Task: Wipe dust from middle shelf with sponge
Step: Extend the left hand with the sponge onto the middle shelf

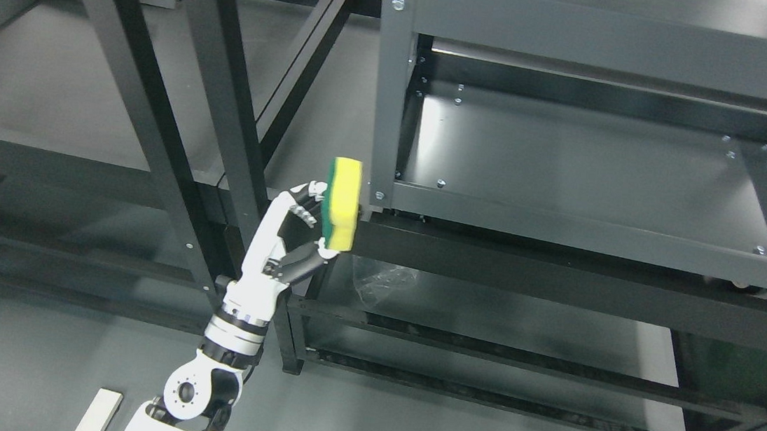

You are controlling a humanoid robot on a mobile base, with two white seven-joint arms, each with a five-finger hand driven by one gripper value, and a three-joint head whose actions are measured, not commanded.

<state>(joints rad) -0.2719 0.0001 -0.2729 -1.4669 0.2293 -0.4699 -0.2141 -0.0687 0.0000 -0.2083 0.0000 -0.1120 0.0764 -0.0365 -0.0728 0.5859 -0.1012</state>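
Note:
My left hand (312, 226) is shut on a yellow and green sponge (344, 203) and holds it upright. The sponge is just left of the front left corner post (389, 96) of the dark grey metal shelf unit, level with the front rail of the middle shelf (571, 163). The sponge is outside the shelf and not on its surface. The shelf surface is bare dark metal with screws along its edges. My right hand is not in view.
Dark slanted frame posts (218, 108) stand left of my arm. A lower black rack (481, 366) sits under the shelf unit with a crumpled clear plastic wrap (384, 279) on it. A white strip (97, 417) lies on the floor at bottom left.

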